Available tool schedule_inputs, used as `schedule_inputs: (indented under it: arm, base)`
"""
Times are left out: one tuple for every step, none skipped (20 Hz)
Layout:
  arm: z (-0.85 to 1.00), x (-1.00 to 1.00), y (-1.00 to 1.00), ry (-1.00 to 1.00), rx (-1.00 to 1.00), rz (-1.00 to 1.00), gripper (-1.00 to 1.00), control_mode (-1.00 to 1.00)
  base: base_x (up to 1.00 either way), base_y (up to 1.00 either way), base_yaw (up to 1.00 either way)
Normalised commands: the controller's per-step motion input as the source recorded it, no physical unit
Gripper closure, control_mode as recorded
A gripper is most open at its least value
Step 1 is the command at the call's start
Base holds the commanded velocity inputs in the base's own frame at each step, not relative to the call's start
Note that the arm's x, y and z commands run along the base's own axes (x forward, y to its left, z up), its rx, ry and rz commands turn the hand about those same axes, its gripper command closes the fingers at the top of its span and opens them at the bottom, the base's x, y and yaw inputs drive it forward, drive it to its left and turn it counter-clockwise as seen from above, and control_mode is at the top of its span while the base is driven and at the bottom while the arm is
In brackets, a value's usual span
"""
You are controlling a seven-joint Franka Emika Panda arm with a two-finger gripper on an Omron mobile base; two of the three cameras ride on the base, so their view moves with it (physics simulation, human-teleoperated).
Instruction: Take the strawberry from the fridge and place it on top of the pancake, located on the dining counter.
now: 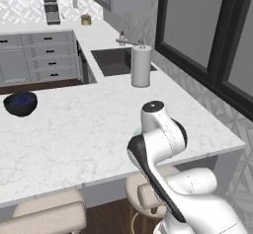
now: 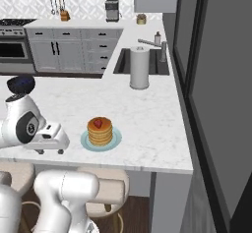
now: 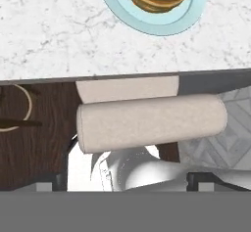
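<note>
strawberry [image 2: 98, 123]: tiny red fruit, sits on top of the pancake stack, free of the robot.
pancake [image 2: 100, 131]: tan stack, upright, on a pale blue plate [image 2: 116, 139]; in the hand view its edge and the plate rim show at 12 o'clock.
dining counter [image 2: 147, 124]: white veined marble slab with a thick square edge; the plate sits near its front edge, at about 7 o'clock from the paper towel roll in the right base view.
gripper [image 2: 49, 151]: jaws spread wide, nothing between them; it hangs over the counter's front edge, at 9 o'clock from the plate in the right base view, near it but apart. Fingertips are small and hard to make out there.
gripper in hand view: two dark tips at the bottom corners, far apart, nothing held.
stool [image 3: 152, 121]: beige padded seat below the counter edge, centre of the hand view; more beige stools tucked at the counter in both base views.
paper towel roll [image 2: 139, 68]: white, upright, on the counter just beside the sink [image 2: 124, 65], at 1 o'clock from the plate in the right base view.
bowl [image 1: 20, 103]: dark blue, on the counter at 9 o'clock in the left base view, well apart from the plate.
cabinets [image 2: 74, 50]: grey drawer units with black handles, at 11 o'clock in the right base view.
fridge: cannot tell.
</note>
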Motion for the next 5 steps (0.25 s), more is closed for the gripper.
schedule_inputs:
  arm:
    - [-0.57,-0.16,0.0,0.18,0.0,-0.13,-1.0,-1.0]
    - [-0.42,-0.11,0.0,0.13,0.0,-0.11,-1.0,-1.0]
    - [-0.34,-0.08,0.0,0.09,0.0,-0.09,-1.0,-1.0]
    - [-0.22,-0.11,0.0,0.04,0.0,-0.08,-1.0,-1.0]
    - [-0.15,-0.19,0.02,0.01,0.0,-0.06,-1.0,-1.0]
  base:
    - [0.0,0.0,0.0]
    - [0.0,0.0,0.0]
    - [0.0,0.0,0.0]
    - [0.0,0.0,0.0]
    - [0.0,0.0,0.0]
